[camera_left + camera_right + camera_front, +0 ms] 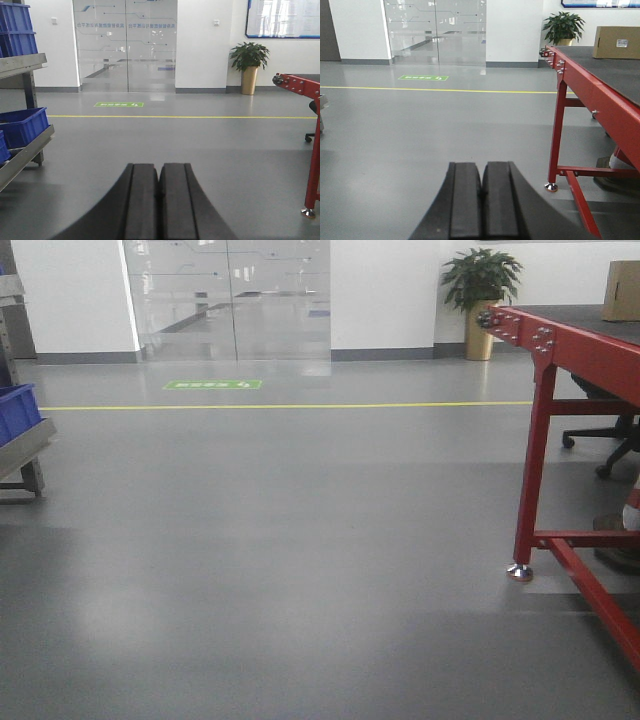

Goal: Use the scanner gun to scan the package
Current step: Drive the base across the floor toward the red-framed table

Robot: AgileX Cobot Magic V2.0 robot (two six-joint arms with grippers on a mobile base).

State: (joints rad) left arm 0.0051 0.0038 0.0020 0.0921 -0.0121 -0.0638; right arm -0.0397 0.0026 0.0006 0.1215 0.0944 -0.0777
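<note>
The package (617, 42), a plain tan cardboard box with a small white label on its side, rests at the far end of the red-framed table (592, 95). Its corner also shows at the top right of the front view as the package (621, 290). The scanner gun is out of view. My left gripper (159, 167) is shut with nothing between its black fingers and points out over the grey floor. My right gripper (483, 165) is likewise shut and empty, low over the floor, left of the table's near leg (556, 135). Both grippers are far from the package.
A metal shelf rack (22, 145) with blue bins (22, 127) stands at the left. A potted plant (481, 290) and glass doors (230, 300) line the back wall. An office chair (605, 435) sits behind the table. A yellow line (280, 406) crosses the floor.
</note>
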